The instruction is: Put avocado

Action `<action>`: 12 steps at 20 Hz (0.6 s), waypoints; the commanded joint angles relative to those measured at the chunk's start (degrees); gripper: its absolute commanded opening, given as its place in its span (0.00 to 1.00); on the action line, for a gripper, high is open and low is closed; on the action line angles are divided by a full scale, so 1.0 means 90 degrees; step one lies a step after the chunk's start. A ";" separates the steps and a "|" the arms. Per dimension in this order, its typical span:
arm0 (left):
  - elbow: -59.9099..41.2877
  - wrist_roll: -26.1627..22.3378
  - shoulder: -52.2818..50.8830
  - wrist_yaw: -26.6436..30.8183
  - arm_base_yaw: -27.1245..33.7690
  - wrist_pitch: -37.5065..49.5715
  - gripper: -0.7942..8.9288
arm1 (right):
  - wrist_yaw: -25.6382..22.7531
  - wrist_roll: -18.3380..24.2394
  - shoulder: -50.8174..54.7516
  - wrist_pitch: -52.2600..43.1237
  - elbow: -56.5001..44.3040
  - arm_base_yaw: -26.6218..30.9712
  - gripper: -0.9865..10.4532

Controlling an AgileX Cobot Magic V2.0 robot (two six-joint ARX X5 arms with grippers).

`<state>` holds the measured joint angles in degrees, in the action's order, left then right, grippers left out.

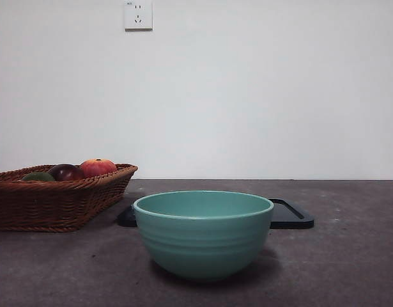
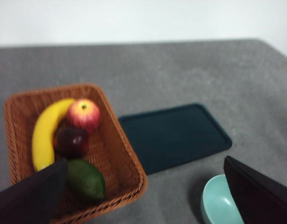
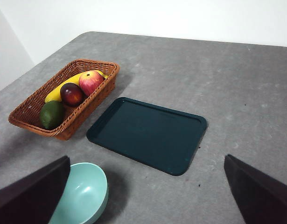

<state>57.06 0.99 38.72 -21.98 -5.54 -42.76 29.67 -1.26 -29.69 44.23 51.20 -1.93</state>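
Note:
The dull dark-green avocado (image 2: 86, 178) lies in the wicker basket (image 2: 120, 140) at its near end, beside a dark maroon fruit (image 2: 71, 141), a red apple (image 2: 83, 115) and a banana (image 2: 44, 133). It also shows in the right wrist view (image 3: 52, 114) and just peeks over the basket rim in the front view (image 1: 38, 176). My left gripper (image 2: 143, 205) is open and empty, high above the table between the basket and the teal bowl (image 2: 219, 203). My right gripper (image 3: 143, 196) is open and empty, high above the table's near side.
A dark flat tray (image 3: 148, 133) lies on the grey table beside the basket (image 3: 64, 95), behind the teal bowl (image 1: 202, 231). The basket (image 1: 52, 198) stands at the left in the front view. A wall socket (image 1: 138, 15) is on the white wall.

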 commanded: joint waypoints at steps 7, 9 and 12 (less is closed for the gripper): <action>0.0197 0.0984 0.1902 0.0129 -0.0012 0.0080 0.68 | -0.0012 0.0046 -0.0010 -0.0053 0.0087 -0.0087 0.59; 0.0277 0.1018 0.2652 0.0134 -0.0012 -0.0002 0.68 | -0.0015 0.0046 -0.0010 -0.0056 0.0087 -0.0112 0.59; 0.0512 0.1025 0.3694 0.0185 -0.0012 -0.0012 0.67 | -0.0015 0.0046 -0.0010 -0.0053 0.0087 -0.0112 0.59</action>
<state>59.99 9.85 71.13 -20.67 -5.54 -43.55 29.67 -1.26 -29.69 44.23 51.20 -2.74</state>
